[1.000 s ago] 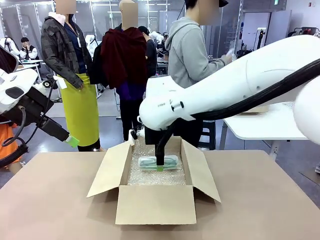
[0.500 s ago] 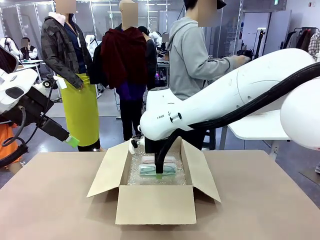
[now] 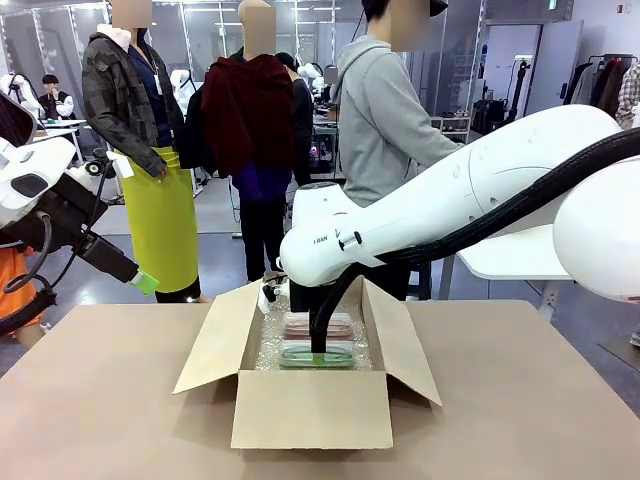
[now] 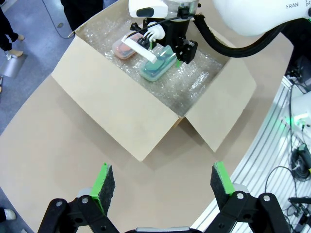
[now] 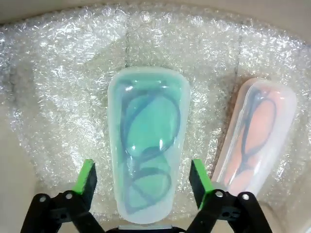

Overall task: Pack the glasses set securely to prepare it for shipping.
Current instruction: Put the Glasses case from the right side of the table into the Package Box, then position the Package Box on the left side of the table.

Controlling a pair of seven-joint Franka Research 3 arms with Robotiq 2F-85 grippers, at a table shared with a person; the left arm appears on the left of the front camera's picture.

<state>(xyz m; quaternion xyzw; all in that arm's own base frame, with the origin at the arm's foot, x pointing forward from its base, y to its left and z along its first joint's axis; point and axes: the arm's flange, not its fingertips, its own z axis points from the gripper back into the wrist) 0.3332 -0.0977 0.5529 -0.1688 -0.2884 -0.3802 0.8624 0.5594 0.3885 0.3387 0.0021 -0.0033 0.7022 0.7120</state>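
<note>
The glasses set lies inside the open cardboard box (image 3: 310,410) on bubble wrap (image 5: 58,73). The mint green case (image 5: 148,141) (image 3: 316,356) (image 4: 158,68) rests flat, nearer me. The pale pink case (image 5: 257,136) (image 3: 318,325) (image 4: 125,47) lies beside it, farther back. My right gripper (image 5: 143,179) (image 3: 320,345) reaches down into the box and stands open, one green pad on each side of the mint case with a small gap to each. My left gripper (image 4: 163,180) (image 3: 143,282) hangs open and holds nothing, high over the table's left side.
The box flaps (image 3: 215,340) stand spread outward on both sides. The brown table (image 3: 100,420) surrounds the box. A person in a grey hoodie (image 3: 385,110) stands at the far side, turned toward a white table (image 3: 520,250). Other people stand behind.
My right gripper lowered the mint green case onto the bubble wrap beside the pink case and opened its fingers off it. The left arm has not moved.
</note>
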